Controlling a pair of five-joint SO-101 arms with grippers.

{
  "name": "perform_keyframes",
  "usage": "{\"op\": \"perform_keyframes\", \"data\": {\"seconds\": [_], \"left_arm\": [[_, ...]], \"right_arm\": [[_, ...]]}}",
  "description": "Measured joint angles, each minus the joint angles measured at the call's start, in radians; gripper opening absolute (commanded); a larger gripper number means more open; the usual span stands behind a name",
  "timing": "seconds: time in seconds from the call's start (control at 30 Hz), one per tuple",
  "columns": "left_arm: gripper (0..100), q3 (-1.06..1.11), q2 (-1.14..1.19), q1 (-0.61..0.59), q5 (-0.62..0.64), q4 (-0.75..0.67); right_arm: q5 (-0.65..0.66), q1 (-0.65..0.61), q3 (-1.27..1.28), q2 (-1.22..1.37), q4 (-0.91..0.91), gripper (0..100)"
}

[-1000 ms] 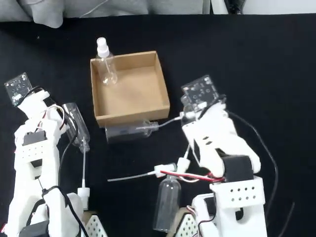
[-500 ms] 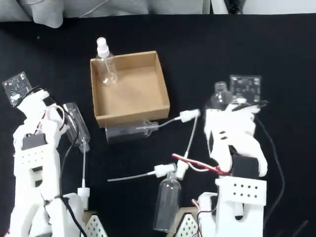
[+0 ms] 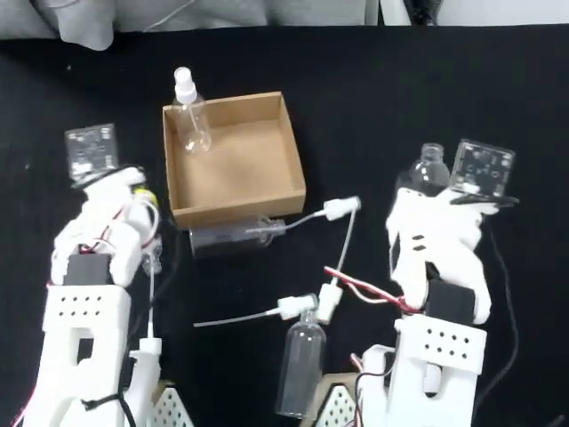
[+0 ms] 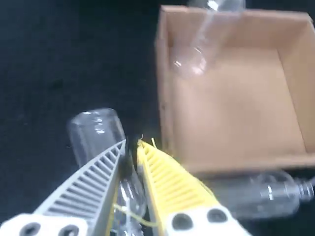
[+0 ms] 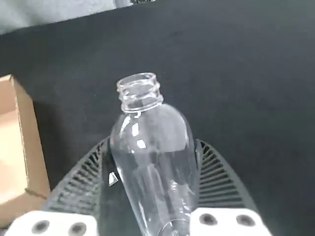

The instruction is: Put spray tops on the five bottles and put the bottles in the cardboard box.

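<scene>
1. Left of the cardboard box (image 3: pixel 238 203), our left pincer (image 4: pixel 131 143) hangs over a clear bottle (image 4: pixel 93 129) lying on the black table (image 3: pixel 462 89). Its fingers are shut.
2. In the box's far-left corner a capped bottle (image 3: pixel 192 120) leans on the wall, its top above the rim.
3. Outside, along the box's near wall, lies a 3rd bottle (image 3: pixel 229 238). A thin tube leads from its neck to a spray top (image 3: pixel 341 208).
4. On the arms' side of the box a 4th bottle (image 3: pixel 300 360) lies with a 2nd spray top (image 3: pixel 296 308) at its neck. We cannot tell whether it is seated.
5. Right of the box, our right pincer (image 5: pixel 152 147) is clamped on an uncapped bottle (image 5: pixel 147 123).
</scene>
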Motion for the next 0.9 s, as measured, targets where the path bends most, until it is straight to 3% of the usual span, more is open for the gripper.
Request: {"op": "perform_keyframes", "data": {"seconds": [0.27, 0.47, 0.7, 0.9], "left_arm": [[4, 0.0, 0.0, 0.183, -0.106, 0.074], [18, 0.0, 0.0, 0.333, -0.15, 0.097], [18, -0.028, 0.04, 0.486, -0.16, 0.203], [18, -0.157, 0.226, 0.624, -0.16, 0.315]], "right_arm": [[-0.021, 0.006, 0.0, 0.0, 0.0, 10.2], [-0.021, 0.006, 0.0, 0.0, 0.0, 10.2], [-0.021, 0.006, 0.0, 0.0, 0.0, 10.1], [-0.021, 0.006, 0.0, 0.0, 0.0, 10.1]]}}
